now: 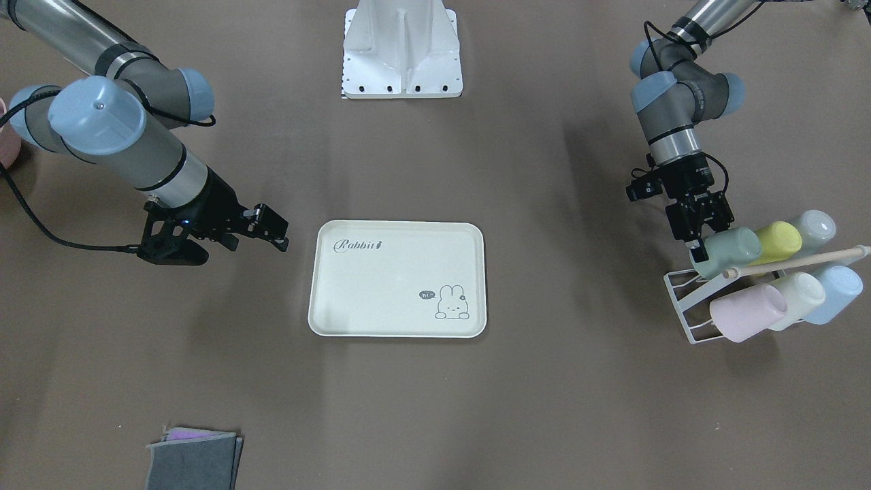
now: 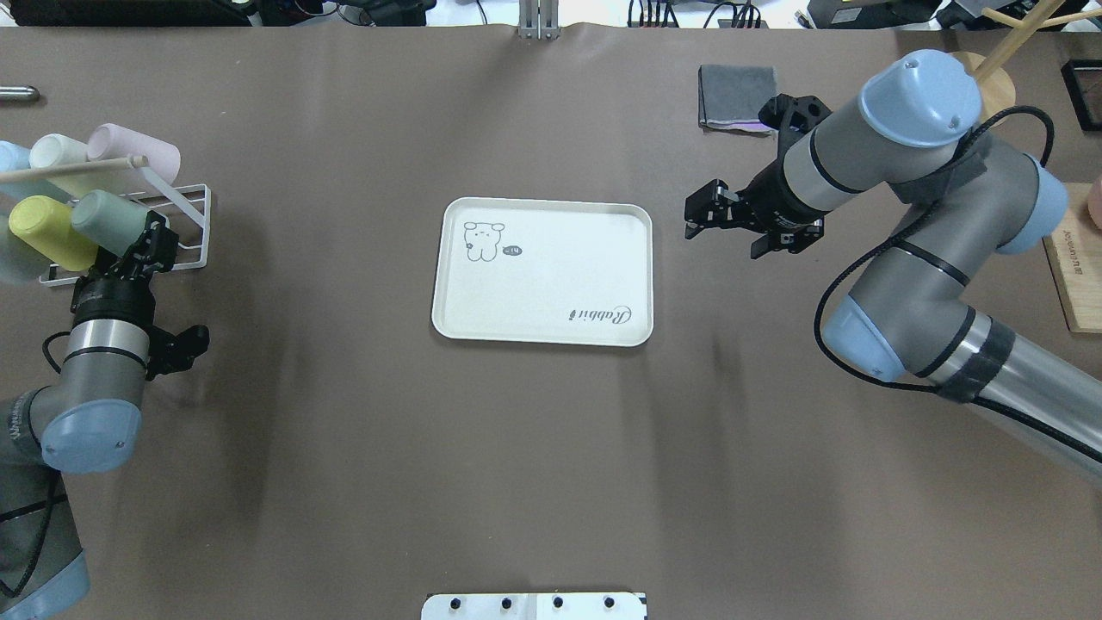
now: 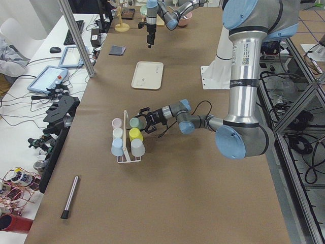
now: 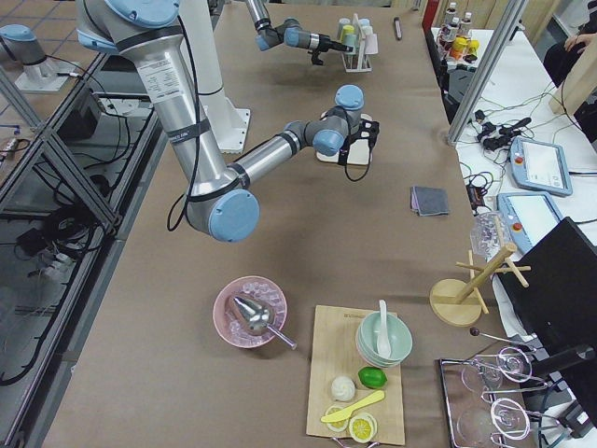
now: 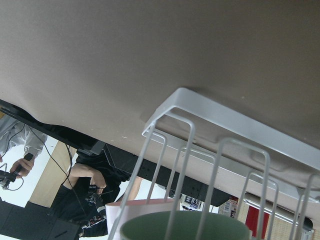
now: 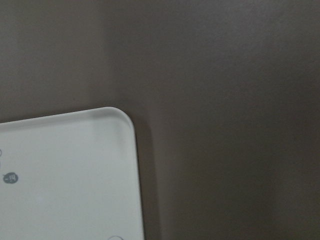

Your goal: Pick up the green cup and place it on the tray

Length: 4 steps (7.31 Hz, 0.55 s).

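Where the white wire rack [image 2: 194, 215] stands at 9 o'clock from the tray [image 2: 551, 275] in the overhead view, it holds six cups on its prongs under a wooden rod [image 2: 69, 168]. The green cup [image 2: 108, 220] and a yellow cup [image 2: 47, 231] are in the near row. A pink cup [image 2: 133, 151] and a whitish cup [image 2: 60, 153] are in the far row. Two pale bluish cups sit at the 9 o'clock end. The tray lies flat at the centre of the counter [image 2: 344, 430], its script and rabbit drawing fully exposed.

Left arm: it enters from 7 o'clock, with the wrist directed toward 12 to 1 o'clock. The left end effector [image 2: 151, 243] is at the green cup's near end, jaws parted. Contact with the cup cannot be confirmed. The left wrist view shows the cup's green rim behind the rack wires.

Right arm: it enters from 4 o'clock and is folded at the elbow. The right end effector [image 2: 696, 215] hangs just beside the tray's short edge at 3 o'clock, above the counter, jaws parted and holding nothing.

Green cup: it is seated in the rack, not on the tray, and tilted. In the overhead view its long axis runs from 4 o'clock to 10 o'clock. The closed end points to 10 o'clock and the mouth faces the left end effector.

A folded grey cloth [image 2: 736, 95] lies at 1 o'clock from the tray.
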Each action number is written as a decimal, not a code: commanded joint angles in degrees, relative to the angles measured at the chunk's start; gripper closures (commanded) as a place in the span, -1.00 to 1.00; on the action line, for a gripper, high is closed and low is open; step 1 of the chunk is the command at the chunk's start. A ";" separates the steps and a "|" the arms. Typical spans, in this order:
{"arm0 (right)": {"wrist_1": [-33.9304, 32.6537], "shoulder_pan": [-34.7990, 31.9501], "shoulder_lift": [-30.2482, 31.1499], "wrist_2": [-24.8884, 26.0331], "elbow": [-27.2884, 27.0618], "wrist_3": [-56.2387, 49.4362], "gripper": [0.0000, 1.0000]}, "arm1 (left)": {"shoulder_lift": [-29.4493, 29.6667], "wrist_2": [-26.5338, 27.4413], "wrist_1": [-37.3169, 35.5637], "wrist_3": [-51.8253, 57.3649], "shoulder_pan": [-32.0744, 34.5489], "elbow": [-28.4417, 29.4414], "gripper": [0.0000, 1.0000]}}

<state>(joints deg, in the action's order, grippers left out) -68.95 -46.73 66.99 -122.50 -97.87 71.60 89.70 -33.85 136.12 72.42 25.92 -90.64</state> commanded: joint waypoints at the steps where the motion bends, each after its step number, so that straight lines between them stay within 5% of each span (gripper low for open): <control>1: -12.18 0.49 5.50 10.65 -10.00 -15.51 -1.00 | 0.73 0.02 0.20 0.00 -0.08 1.33 -0.85; 4: -19.12 -3.09 8.67 14.56 -11.29 -37.17 -1.00 | 0.83 0.02 0.11 0.09 0.10 1.43 -0.83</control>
<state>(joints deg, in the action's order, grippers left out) -86.48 -47.93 74.05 -109.48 -109.11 43.11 90.48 -33.84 136.30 72.48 25.94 -89.26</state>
